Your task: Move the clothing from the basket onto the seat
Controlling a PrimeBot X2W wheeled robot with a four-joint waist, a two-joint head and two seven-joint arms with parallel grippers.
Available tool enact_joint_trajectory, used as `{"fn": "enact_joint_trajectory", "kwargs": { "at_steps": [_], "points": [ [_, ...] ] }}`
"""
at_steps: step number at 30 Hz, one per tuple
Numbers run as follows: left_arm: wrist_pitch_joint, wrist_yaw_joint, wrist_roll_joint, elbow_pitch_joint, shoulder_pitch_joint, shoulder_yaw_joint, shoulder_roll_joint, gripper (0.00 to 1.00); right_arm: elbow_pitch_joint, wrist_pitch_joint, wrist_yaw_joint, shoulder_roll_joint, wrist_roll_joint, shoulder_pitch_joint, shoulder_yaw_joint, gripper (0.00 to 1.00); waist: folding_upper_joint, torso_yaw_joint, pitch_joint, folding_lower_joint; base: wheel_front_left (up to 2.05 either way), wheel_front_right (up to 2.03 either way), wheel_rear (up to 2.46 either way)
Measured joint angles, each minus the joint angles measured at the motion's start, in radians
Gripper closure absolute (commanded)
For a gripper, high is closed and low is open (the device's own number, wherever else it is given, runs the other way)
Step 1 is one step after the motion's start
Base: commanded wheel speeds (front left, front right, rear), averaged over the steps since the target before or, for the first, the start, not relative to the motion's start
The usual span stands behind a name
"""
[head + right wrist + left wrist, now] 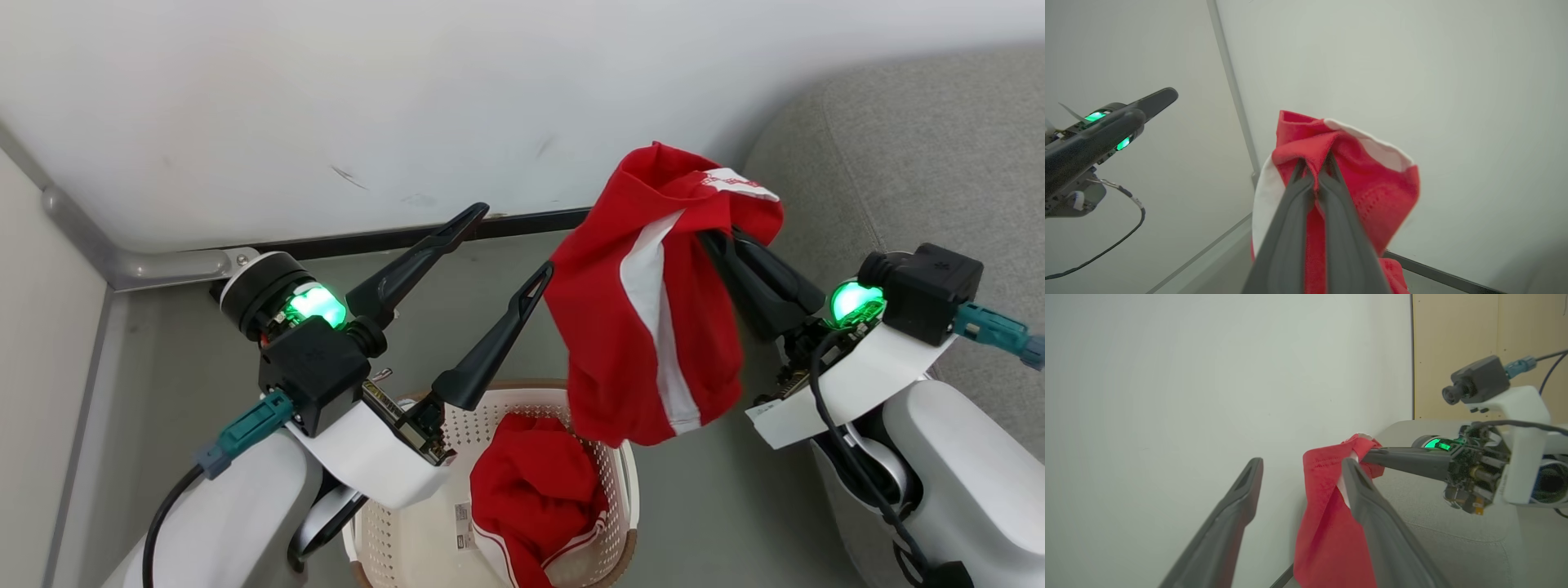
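The right gripper (1315,170) had its jaws pressed together on a fold near the top of the held garment (645,327), which hung in the air as a red drape with a white stripe down its front. In the head view this cloth sat at the centre, over the floor (702,506), with its lower hem overlapping the basket (630,490) rim at about 1 o'clock. The sofa (922,155) lay at 2 o'clock from the cloth, apart from it, with the right arm crossing in front of its near edge. The left gripper (514,241) stood at 9 o'clock from the cloth, its jaws spread wide with nothing between them. Its nearer finger tip came just beside the red edge, and whether it touched could not be told. The basket sat at 6 o'clock, partly hidden by the left wrist, with a label (464,524) on its inner wall. The second garment (531,490) lay crumpled inside it against the right-hand side, one white-striped hem draped toward the near rim. Behind everything rose a pale wall (408,98) with a dark skirting (367,238) along its foot. A grey pipe (147,265) ran into the corner at 9 o'clock, behind the left wrist.
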Motion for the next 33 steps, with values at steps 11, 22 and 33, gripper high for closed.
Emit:
{"fn": "enact_joint_trajectory", "kwargs": {
  "at_steps": [11, 22, 33],
  "points": [
    [0.002, 0.000, -0.007, -0.003, 0.003, -0.020, 0.001, 0.00, -0.022, 0.000, 0.000, -0.008, -0.029, 0.025, -0.068, 1.00, 0.0000, -0.030, 0.013, 0.0000, 0.00, 0.00, 0.00],
    [0.018, -0.003, -0.009, -0.004, -0.002, -0.047, 0.000, 0.00, -0.061, 0.000, 0.000, -0.010, -0.051, 0.041, -0.146, 1.00, 0.0000, -0.079, 0.032, 0.0001, 0.00, 0.00, 0.00],
    [0.028, -0.007, -0.016, -0.004, -0.025, -0.070, 0.001, 0.00, -0.102, 0.000, 0.000, -0.011, -0.091, 0.065, -0.215, 1.00, 0.0000, -0.153, 0.057, 0.0000, 0.00, 0.00, 0.00]
  ]
}}
